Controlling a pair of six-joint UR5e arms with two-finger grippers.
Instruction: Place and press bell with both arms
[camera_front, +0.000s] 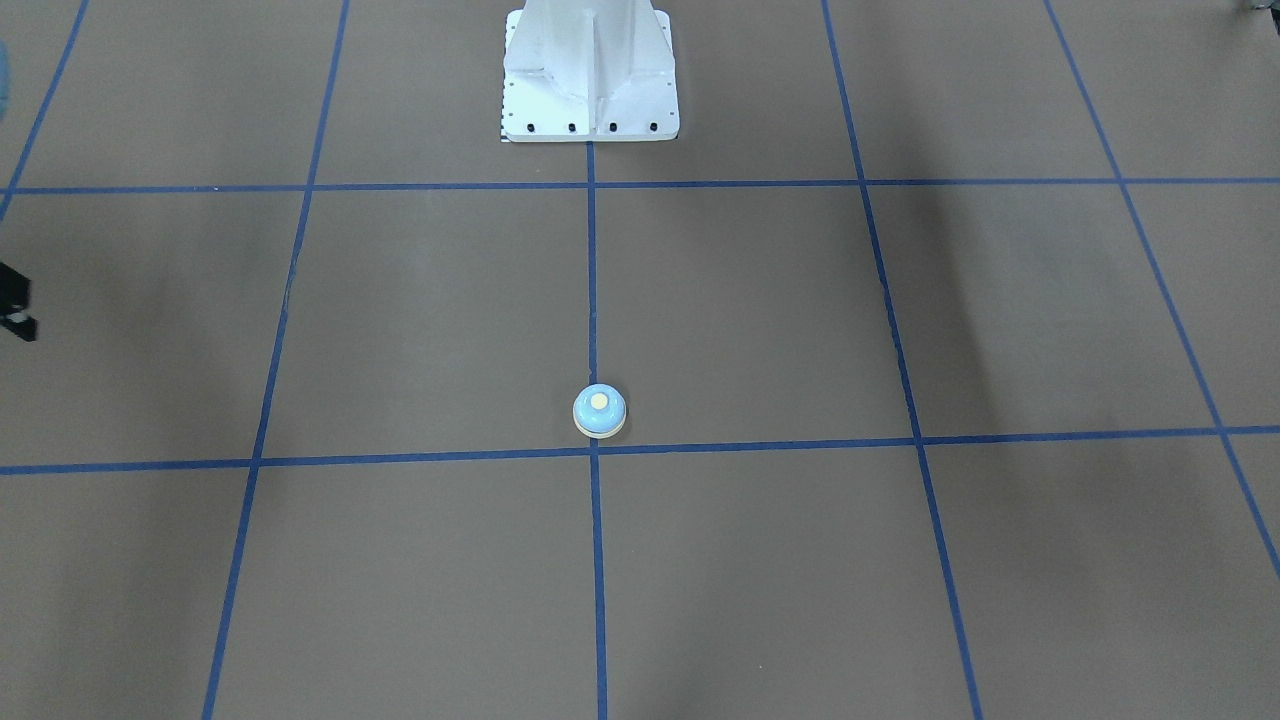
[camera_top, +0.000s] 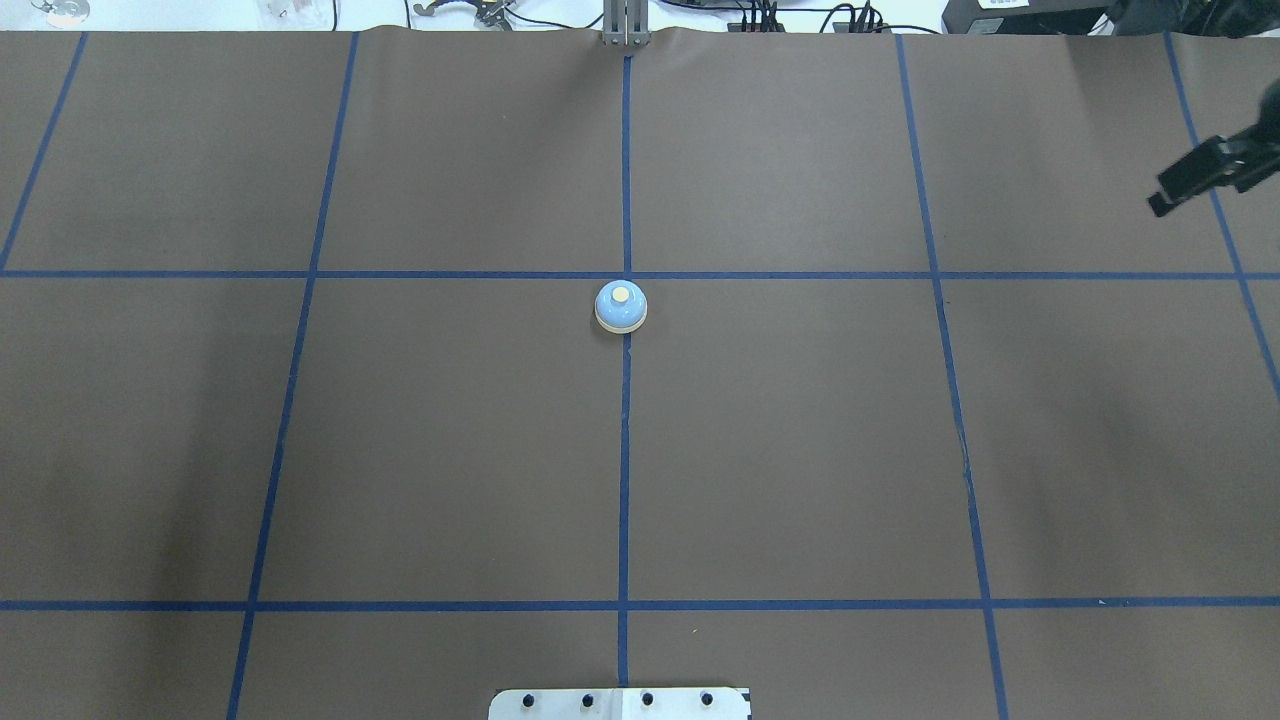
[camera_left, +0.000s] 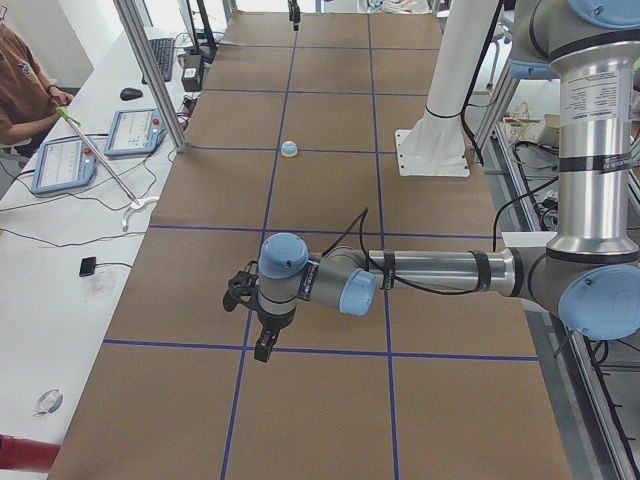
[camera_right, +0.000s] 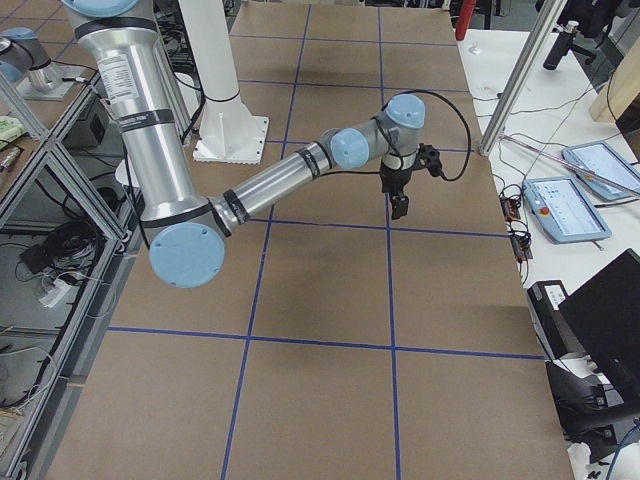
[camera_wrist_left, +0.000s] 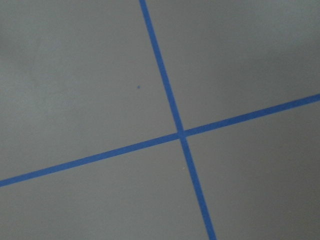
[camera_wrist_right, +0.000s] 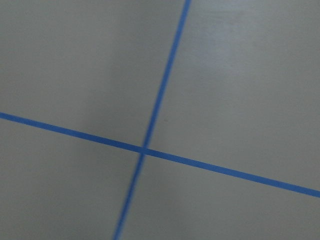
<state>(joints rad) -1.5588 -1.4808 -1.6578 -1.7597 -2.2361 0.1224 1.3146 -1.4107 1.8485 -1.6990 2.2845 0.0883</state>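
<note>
The light-blue bell (camera_front: 599, 411) with a cream button stands upright on the brown table, on the centre blue line just by a line crossing. It also shows in the overhead view (camera_top: 621, 306) and small in the left view (camera_left: 289, 149). No gripper touches it. My right gripper (camera_top: 1160, 205) hangs at the table's far right, well away from the bell, and only its edge shows in the front view (camera_front: 18, 325). I cannot tell whether it is open. My left gripper (camera_left: 263, 350) points down over the left end, and I cannot tell its state.
The white pedestal base (camera_front: 590, 75) stands behind the bell at the robot's side. Blue tape lines cross the table (camera_top: 800, 450). Operator desks with tablets (camera_left: 65, 160) and aluminium posts (camera_left: 150, 70) border the far long edge.
</note>
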